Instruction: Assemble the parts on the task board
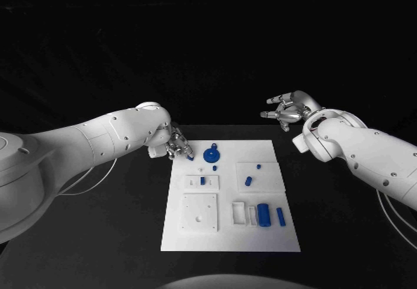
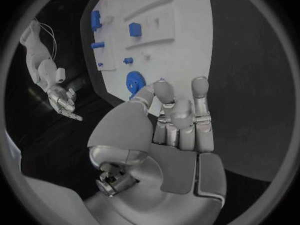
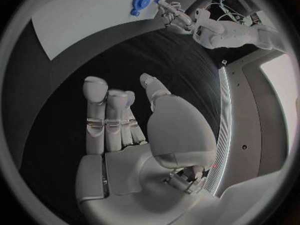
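Parts lie scattered on the white rectangular task board (image 1: 261, 238) at the middle of your black desk (image 1: 338, 241). Your left hand (image 1: 177, 146) hovers at the board's far left corner, fingertips just beside a small blue peg-like part (image 1: 190, 158), possibly pinching it; you cannot tell from here. The round blue gear part (image 1: 212, 155) sits just beyond those fingers. Your right hand (image 1: 284, 110) hangs well apart, past the board's far right corner, fingers spread, holding nothing.
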Action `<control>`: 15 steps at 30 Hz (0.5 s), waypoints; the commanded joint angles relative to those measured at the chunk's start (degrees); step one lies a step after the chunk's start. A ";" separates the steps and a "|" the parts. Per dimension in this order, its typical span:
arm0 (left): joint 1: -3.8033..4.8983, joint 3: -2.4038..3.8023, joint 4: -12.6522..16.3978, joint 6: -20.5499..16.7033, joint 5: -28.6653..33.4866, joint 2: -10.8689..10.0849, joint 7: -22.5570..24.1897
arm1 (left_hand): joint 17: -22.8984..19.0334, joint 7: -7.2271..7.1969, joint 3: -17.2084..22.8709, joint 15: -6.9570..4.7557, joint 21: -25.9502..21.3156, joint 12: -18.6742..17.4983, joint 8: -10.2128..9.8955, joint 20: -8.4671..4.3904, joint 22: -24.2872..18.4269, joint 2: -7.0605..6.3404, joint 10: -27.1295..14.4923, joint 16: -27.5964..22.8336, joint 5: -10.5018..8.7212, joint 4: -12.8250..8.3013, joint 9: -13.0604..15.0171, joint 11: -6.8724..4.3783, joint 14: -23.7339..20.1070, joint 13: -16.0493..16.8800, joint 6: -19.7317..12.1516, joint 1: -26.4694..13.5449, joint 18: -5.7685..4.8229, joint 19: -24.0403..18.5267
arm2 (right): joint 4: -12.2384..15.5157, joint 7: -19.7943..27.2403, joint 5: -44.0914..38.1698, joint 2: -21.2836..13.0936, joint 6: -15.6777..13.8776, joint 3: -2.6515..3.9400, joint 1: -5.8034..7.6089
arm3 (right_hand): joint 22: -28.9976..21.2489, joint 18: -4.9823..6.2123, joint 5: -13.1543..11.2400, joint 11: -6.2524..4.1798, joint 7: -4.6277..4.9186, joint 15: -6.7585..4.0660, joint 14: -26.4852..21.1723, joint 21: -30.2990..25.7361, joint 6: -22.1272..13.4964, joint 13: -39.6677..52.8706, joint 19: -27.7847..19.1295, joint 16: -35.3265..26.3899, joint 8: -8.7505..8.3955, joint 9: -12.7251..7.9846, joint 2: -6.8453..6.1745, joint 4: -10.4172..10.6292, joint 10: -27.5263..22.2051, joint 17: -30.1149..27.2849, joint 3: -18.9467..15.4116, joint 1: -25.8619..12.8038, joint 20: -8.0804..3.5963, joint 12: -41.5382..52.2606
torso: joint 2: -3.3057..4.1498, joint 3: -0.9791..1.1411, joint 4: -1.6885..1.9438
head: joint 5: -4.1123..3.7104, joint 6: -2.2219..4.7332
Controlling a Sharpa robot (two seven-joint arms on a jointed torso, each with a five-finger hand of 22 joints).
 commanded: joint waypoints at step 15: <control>0.82 0.16 15.40 -11.91 7.40 -8.73 -0.91 | 3.97 -1.83 5.71 -0.44 2.03 4.50 -0.16 1.00 1.04 -2.16 2.61 -0.30 7.46 -5.47 9.47 -1.19 2.53 -11.08 4.22 -3.13 2.08 0.57 | -0.35 0.34 -0.52 -0.30 0.86 0.03 -0.04 | -0.06 0.80 1.08 -0.04 -0.03 0.13 0.14 0.09 0.02 -0.06 2.88 -0.22 -0.02 0.05 -0.06 -0.09 -0.21 0.02 0.25 -0.08 0.19 0.11 | -0.64 0.06 0.71 | 0.03 -0.19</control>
